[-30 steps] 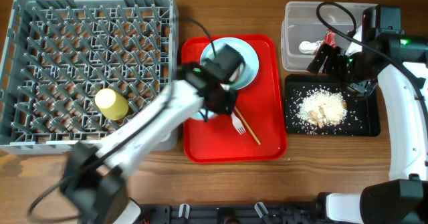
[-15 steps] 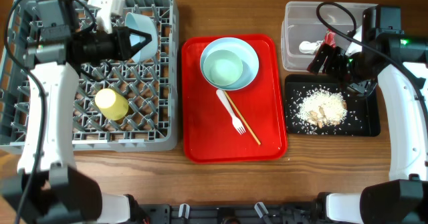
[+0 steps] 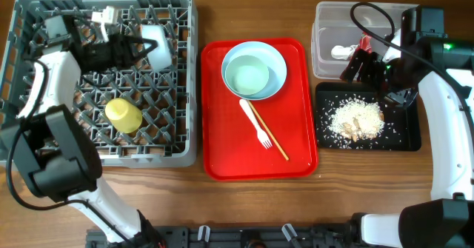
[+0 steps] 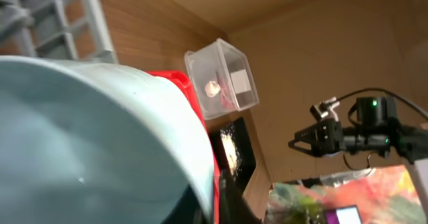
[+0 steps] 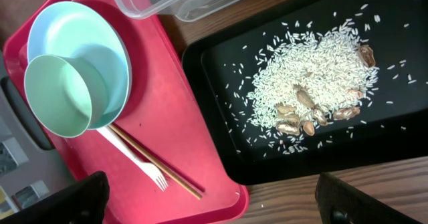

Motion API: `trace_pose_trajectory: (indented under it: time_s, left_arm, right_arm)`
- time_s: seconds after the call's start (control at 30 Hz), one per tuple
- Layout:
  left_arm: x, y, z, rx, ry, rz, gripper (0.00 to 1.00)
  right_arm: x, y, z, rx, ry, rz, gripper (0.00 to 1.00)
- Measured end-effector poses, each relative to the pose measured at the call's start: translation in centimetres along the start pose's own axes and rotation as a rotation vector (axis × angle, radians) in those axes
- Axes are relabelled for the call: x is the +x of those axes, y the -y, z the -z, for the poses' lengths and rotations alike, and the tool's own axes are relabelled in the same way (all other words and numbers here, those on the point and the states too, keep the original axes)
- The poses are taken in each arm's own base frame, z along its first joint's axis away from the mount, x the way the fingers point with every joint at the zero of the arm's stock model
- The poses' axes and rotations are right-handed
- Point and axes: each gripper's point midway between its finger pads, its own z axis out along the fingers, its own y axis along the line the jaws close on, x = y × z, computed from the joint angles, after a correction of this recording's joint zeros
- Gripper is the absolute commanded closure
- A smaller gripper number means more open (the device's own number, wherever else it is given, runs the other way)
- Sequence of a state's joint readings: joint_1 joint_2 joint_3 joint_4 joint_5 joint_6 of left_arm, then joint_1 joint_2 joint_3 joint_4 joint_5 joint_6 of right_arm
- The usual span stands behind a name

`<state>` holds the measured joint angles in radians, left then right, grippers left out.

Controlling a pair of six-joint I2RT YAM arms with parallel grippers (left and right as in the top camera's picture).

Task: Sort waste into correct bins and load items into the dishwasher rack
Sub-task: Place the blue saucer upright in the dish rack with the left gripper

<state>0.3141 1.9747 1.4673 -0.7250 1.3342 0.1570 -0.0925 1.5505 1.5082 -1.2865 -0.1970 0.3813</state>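
My left gripper (image 3: 133,48) is shut on a pale mint-green bowl (image 3: 157,45), held on edge over the back right of the grey dishwasher rack (image 3: 22,78). The bowl fills the left wrist view (image 4: 80,144). A yellow cup (image 3: 124,115) lies in the rack. A second mint bowl (image 3: 248,76) sits in the pale round plate (image 3: 278,61) on the red tray. The white fork (image 3: 256,126) and chopstick (image 3: 269,132) lie beside them. My right gripper (image 3: 358,60) is open and empty over the clear tub (image 3: 326,55) and black tray (image 3: 404,137); its fingers frame the right wrist view (image 5: 214,204).
The red tray (image 3: 222,152) lies between the rack and the bins. The clear tub holds a red wrapper (image 3: 366,42) and a white scrap (image 3: 339,52). Rice and brown bits (image 3: 355,120) are piled in the black tray. Bare wood runs along the front.
My left arm has swung from the red tray to the back of the rack, carrying the bowl. The right arm has not moved.
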Motion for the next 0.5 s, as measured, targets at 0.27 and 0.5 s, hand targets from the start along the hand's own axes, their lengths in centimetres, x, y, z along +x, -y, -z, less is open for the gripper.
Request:
trace_pose_trajectory:
  time_s: [0.27,0.5]
  left_arm:
    - [0.4,-3.0,4.1,-0.119,0.054,0.144,0.13]
    - [0.1,-4.6,7.9,-0.170,0.128,0.204,0.00]
  right_arm:
    - [0.2,0.1,0.0,0.003,-0.007,-0.001,0.01]
    - [0.2,0.1,0.0,0.004,-0.009,-0.002,0.01]
